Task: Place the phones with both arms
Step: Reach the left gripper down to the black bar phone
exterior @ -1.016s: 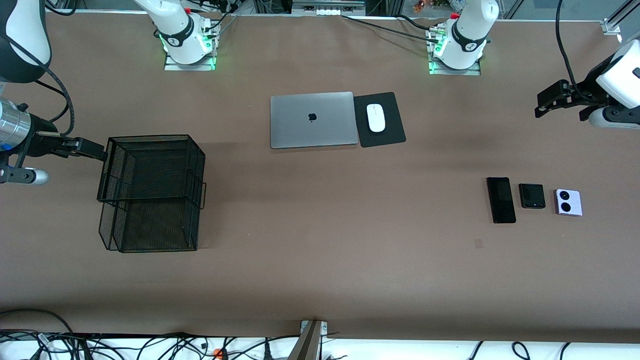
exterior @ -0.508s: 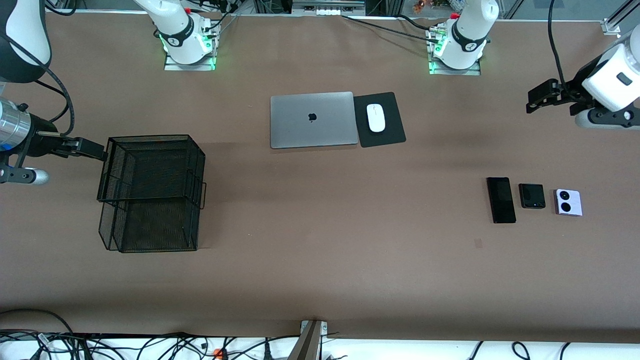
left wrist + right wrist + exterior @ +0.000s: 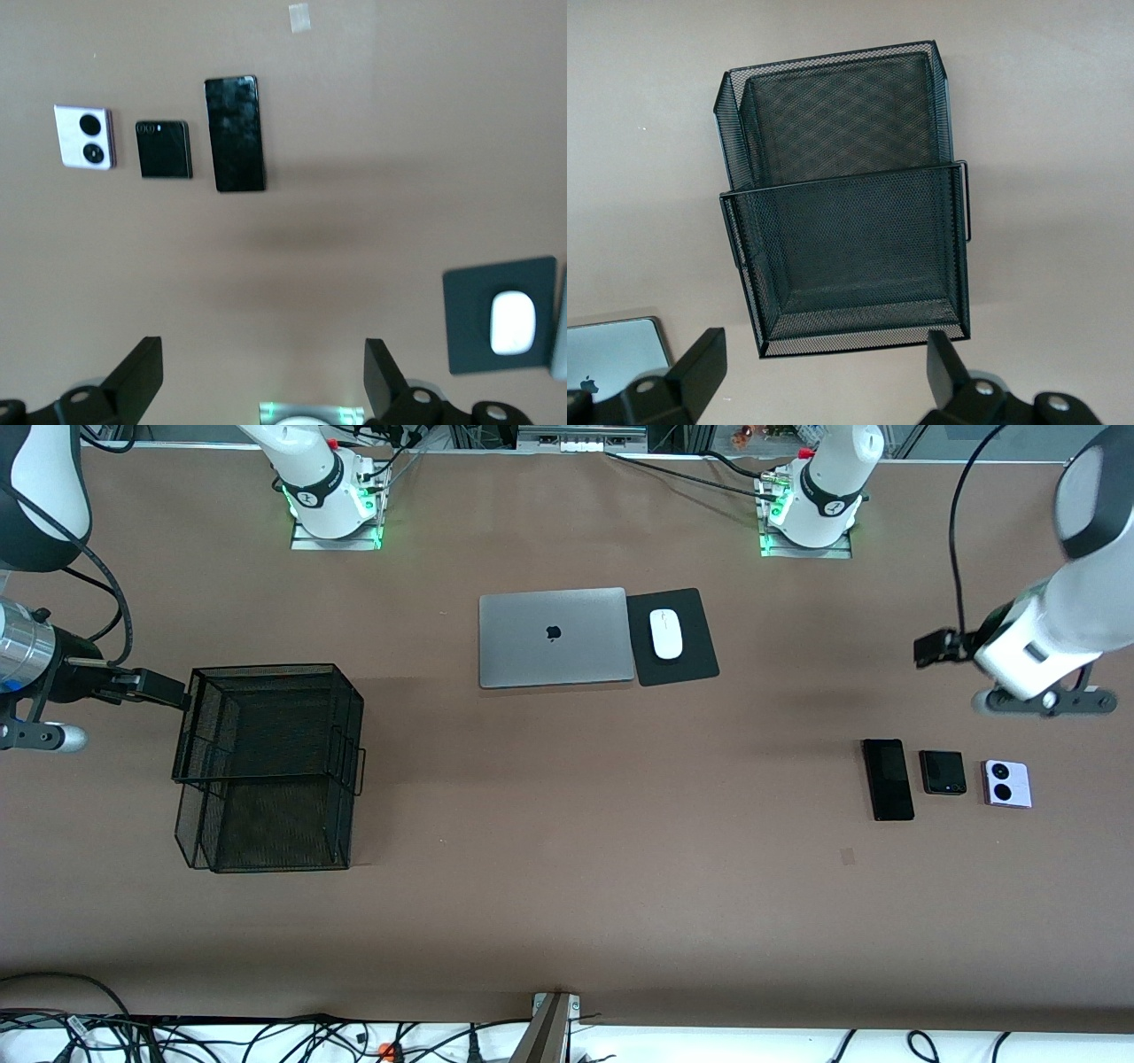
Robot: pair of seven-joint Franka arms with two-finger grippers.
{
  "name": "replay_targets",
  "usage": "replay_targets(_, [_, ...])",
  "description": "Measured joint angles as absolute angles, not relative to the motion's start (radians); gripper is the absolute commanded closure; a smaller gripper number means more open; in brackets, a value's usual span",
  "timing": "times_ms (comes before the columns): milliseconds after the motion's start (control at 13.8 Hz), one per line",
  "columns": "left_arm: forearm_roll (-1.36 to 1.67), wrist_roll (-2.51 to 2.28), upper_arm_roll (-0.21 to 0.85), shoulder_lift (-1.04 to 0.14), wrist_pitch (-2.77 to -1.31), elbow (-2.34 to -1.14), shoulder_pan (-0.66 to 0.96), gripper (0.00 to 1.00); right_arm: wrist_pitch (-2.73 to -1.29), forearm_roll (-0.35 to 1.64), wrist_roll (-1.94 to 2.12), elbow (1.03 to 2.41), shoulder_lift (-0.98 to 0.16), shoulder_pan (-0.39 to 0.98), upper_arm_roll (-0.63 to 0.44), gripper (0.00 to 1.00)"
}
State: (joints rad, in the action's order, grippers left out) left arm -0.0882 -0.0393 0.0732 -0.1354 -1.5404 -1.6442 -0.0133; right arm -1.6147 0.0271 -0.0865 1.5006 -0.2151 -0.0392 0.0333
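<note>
Three phones lie in a row near the left arm's end of the table: a long black slab (image 3: 889,779), a small black flip phone (image 3: 943,771) and a lilac-white flip phone (image 3: 1007,784). The left wrist view shows the slab (image 3: 235,133), the black flip phone (image 3: 163,149) and the lilac-white one (image 3: 85,136). My left gripper (image 3: 932,647) (image 3: 261,381) is open and empty, in the air over bare table, apart from the phones. My right gripper (image 3: 149,687) (image 3: 822,372) is open and empty by the mesh basket's edge.
A black two-tier mesh basket (image 3: 353,717) (image 3: 850,248) stands empty at the right arm's end. A shut grey laptop (image 3: 555,638) lies mid-table near the bases, with a white mouse (image 3: 666,634) on a black pad (image 3: 687,666) beside it.
The left arm has swung down and its gripper has moved over the table toward the phones. The right arm and the phones have not moved.
</note>
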Motion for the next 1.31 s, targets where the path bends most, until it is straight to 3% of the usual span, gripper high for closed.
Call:
replay_targets(726, [-0.102,0.291,0.072,-0.316,-1.839,-1.693,-0.168,0.00,-1.590,0.027,-0.087,1.502,-0.215,-0.039,0.034,0.00])
replay_targets(1306, [-0.054,0.251,0.072,-0.416,-2.231,-1.849,-0.230,0.00,-1.587,0.027,-0.087,1.502,-0.215,-0.039,0.033,0.00])
